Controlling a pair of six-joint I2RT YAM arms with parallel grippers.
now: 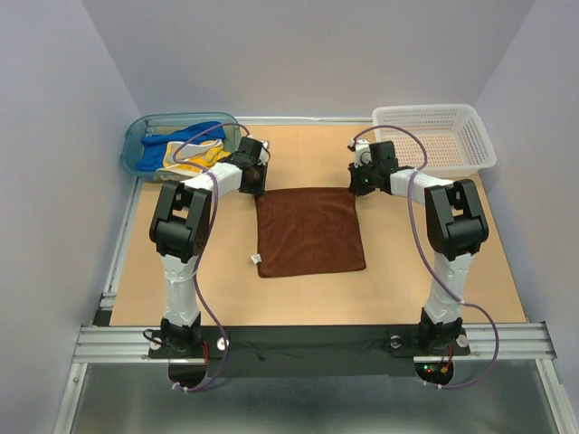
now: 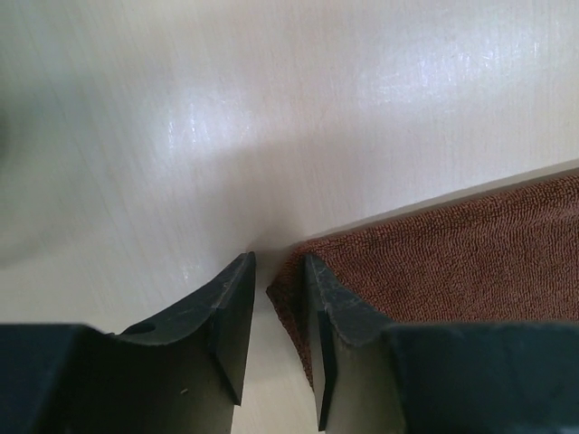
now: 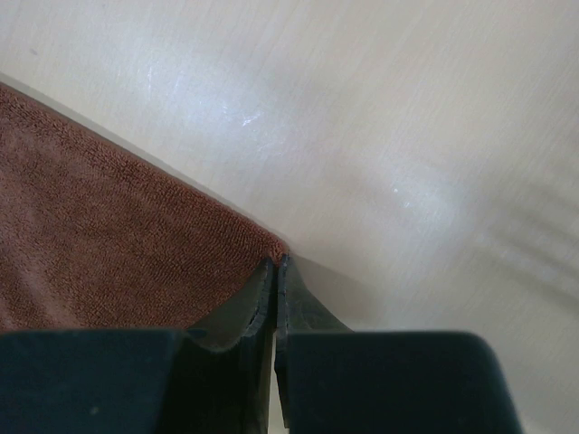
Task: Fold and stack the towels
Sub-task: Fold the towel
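Left gripper point(image 2: 279, 264) low at towel point(image 2: 452, 262) corner

A brown towel point(image 1: 309, 231) is spread flat on the counter point(image 1: 407, 285). A blue towel point(image 1: 166, 152) and a yellow towel point(image 1: 204, 160) are piled in a tub point(image 1: 130, 145).

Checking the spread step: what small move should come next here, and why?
Probably close the left fingers on the towel corner. The towel lies flat, the left fingers stand parted at its far left corner, while the right ones seem shut on the far right corner.
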